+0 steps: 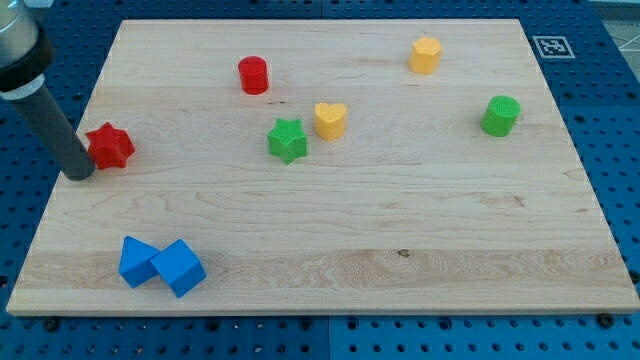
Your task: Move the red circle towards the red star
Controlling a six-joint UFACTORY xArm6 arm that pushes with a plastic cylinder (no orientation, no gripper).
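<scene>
The red circle (253, 75) stands near the view's top, left of centre, on the wooden board (400, 240). The red star (110, 146) lies at the board's left side, below and left of the red circle. My tip (79, 174) rests on the board just left of the red star, touching or nearly touching it, and far from the red circle.
A green star (288, 139) and a yellow heart (330, 119) sit close together near the centre. A yellow block (425, 55) is at the top right, a green circle (501, 115) at the right. Two blue blocks (160, 264) touch at the bottom left.
</scene>
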